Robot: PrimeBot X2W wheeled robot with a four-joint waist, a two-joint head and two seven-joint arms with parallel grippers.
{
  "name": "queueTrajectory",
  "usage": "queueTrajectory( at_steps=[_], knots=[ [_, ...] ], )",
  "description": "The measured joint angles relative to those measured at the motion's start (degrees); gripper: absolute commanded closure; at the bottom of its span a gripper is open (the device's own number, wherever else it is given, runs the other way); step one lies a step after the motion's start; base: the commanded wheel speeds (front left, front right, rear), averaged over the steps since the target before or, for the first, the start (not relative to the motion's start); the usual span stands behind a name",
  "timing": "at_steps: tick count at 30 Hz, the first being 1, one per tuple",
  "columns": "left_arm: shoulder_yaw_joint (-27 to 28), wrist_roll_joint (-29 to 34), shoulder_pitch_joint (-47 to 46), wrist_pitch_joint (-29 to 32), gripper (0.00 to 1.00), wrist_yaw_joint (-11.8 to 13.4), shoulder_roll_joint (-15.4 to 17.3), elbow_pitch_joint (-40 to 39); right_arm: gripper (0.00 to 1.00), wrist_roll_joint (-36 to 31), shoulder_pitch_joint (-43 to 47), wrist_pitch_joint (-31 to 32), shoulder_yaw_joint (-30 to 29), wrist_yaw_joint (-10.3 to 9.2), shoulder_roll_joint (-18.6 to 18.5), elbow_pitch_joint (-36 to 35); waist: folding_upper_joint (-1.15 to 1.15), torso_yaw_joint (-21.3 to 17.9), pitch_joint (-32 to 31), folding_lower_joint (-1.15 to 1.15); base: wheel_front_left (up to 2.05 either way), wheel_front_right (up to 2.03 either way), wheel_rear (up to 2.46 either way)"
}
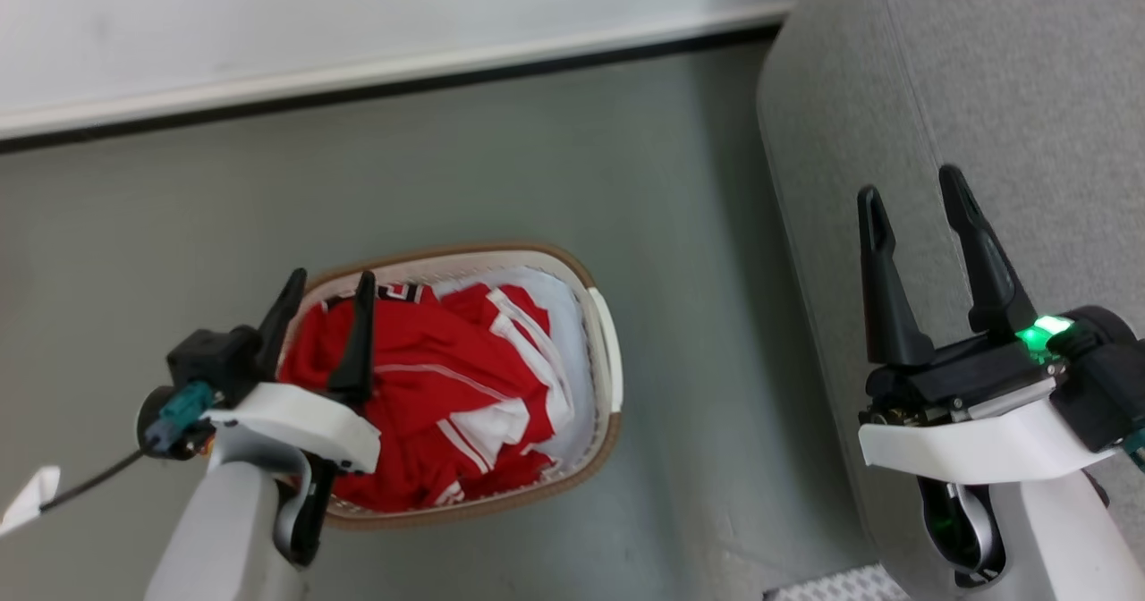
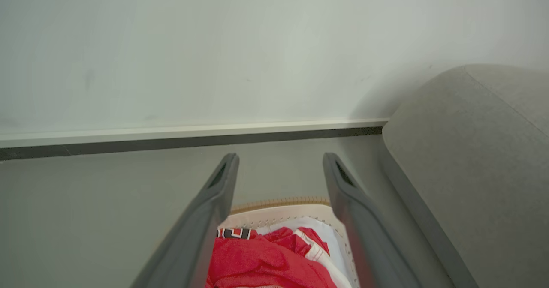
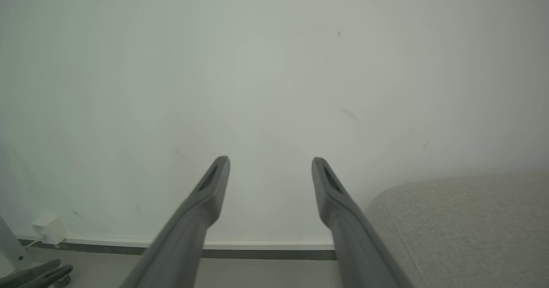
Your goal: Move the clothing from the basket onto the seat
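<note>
Clothing looks like soft, floppy red white-striped sportswear, so I'd pinch a raised fold; left gripper and right gripper gape wide, empty.

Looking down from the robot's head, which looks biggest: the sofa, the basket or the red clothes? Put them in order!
1. The grey sofa looks biggest, even though the picture's edge cuts it off.
2. The basket.
3. The red clothes, lying inside the basket.

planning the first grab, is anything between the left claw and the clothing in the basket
Nothing visible does. The left claw is open over the basket, where the clothing lies uncovered. Between basket and seat there is just floor.
</note>
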Motion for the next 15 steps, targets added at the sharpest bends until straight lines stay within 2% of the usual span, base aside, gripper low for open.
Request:
queueTrajectory(
  at_steps=[4, 7, 15],
  knots=[
    [-3.9, -3.4, -4.2, 0.5, 0.0, 0.0, 2.2, 9.7, 0.0, 0.5, -0.8, 0.0, 0.7, 0.0, 0.0, -2.5, 0.0, -2.1, 3.2, 0.0, 0.0, 0.0, 0.0],
    [-8.4, -7.6, -7.2, 3.6, 0.0, 0.0, 3.2, 16.6, 0.0, 0.9, -1.7, 0.0, 0.7, 0.0, 0.0, -4.0, 0.0, -3.8, 5.3, 0.0, 0.0, 0.0, 0.0],
    [-18.1, -14.6, -15.2, 13.0, 0.0, 0.0, 8.6, 25.8, 0.0, 2.9, -2.3, 0.0, 0.5, 0.0, 0.0, -7.9, 0.0, -7.4, 10.9, 0.0, 0.0, 0.0, 0.0]
  ],
)
